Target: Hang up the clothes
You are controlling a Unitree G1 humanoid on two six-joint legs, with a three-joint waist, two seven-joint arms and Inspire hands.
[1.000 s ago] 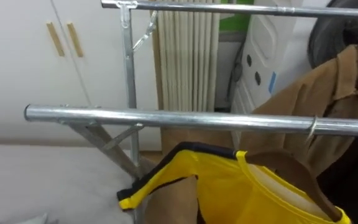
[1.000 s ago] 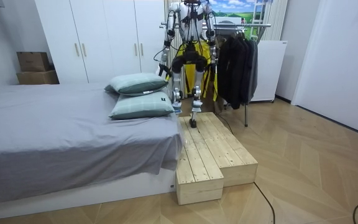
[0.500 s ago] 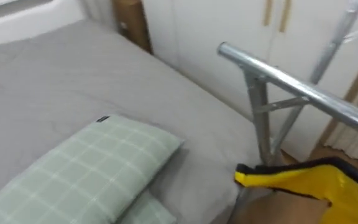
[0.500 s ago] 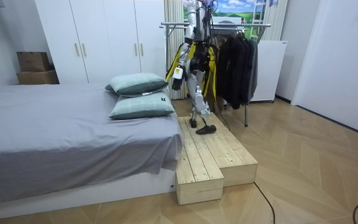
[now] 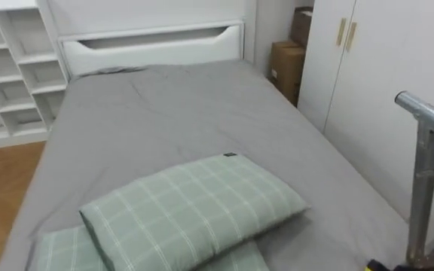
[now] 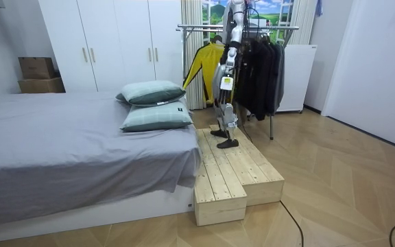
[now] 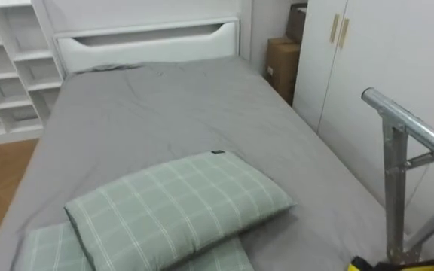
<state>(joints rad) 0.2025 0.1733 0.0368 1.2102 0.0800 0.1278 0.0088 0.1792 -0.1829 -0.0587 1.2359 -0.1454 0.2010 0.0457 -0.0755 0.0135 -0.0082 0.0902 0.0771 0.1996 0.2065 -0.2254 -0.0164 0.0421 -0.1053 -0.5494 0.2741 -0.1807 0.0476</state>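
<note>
The yellow garment (image 6: pixel 199 63) hangs at the end of the clothes rack (image 6: pixel 252 28) nearest the bed (image 5: pixel 172 113); the eye views' lower edge cuts off all but its corner. The left robot hand (image 6: pixel 225 83) hangs at the robot's side, and I cannot tell how its fingers are set. Stacked pillows (image 5: pixel 194 207) fill the bed's corner nearest the robot. The robot stands at the far end of the wooden platform (image 6: pixel 235 165).

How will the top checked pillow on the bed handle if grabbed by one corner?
Likely floppy: the top pillow looks plump and soft, draping over the lower pillow. Probably light for its bulk. Pushed, it should slide, not roll, since it lies flat on the lower pillow.
</note>
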